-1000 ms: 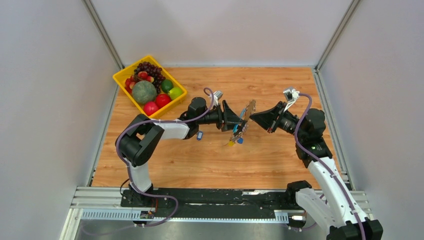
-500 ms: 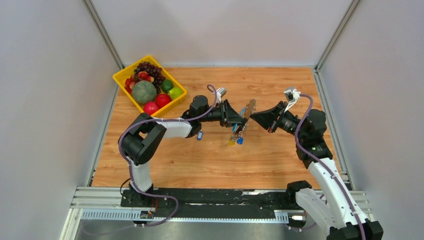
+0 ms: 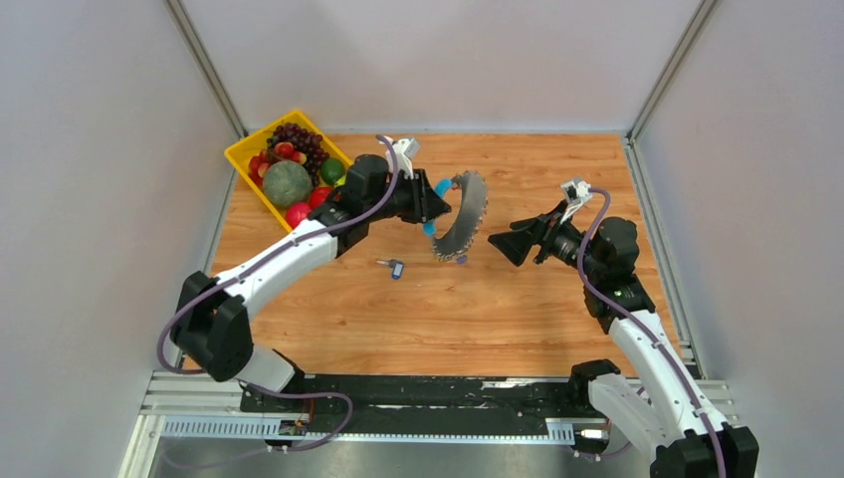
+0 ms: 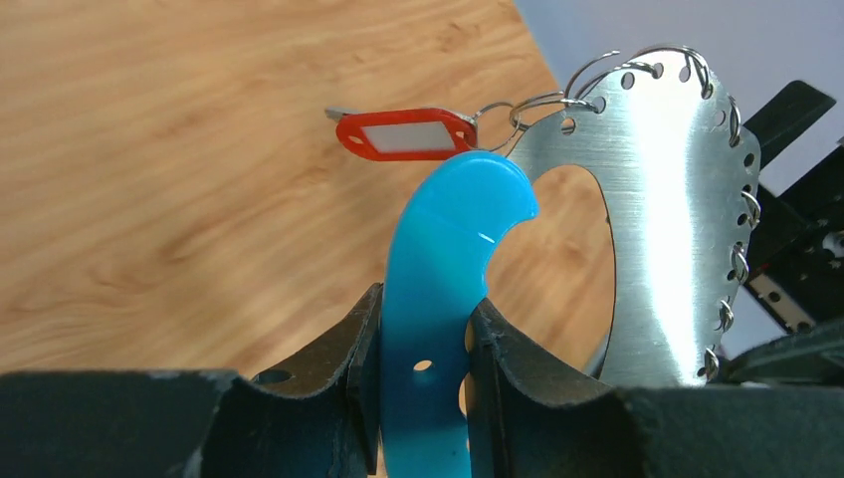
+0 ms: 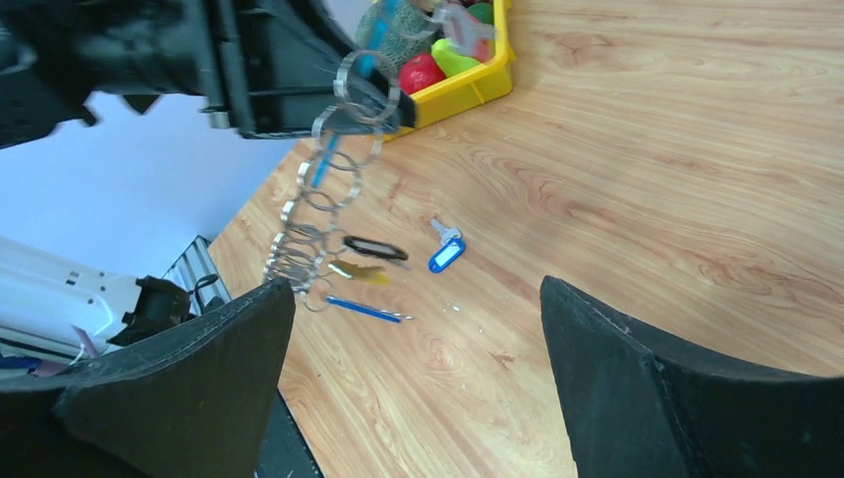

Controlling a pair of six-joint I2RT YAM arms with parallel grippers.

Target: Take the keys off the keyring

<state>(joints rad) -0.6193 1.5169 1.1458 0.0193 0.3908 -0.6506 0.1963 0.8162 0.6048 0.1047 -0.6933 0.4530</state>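
A second earlier both arms had met over the middle of the table [image 3: 448, 319], the right pinching the keyring [image 3: 463, 214] and the left still open beside it. The right gripper [image 3: 506, 244] had since let go: its fingers stood spread wide with nothing between them, well apart from the ring, and the wrist view looked out between them [image 5: 416, 289] at the table with a blue-headed key on it. The left gripper [image 3: 430, 204] was clamped on the keyring's light-blue handle [image 4: 438, 259], and its arm had stretched out and carried the ring up and back-left, near the yellow fruit tray [image 3: 239, 159]. The ring hung in the air, its silvery perforated part [image 4: 667, 199] swinging free. A red-headed key [image 4: 403, 133] was attached near the top, and other keys [image 5: 375, 247] dangled from the lower rings. The loose blue-headed key [image 3: 396, 267] lay on the table where it had been.
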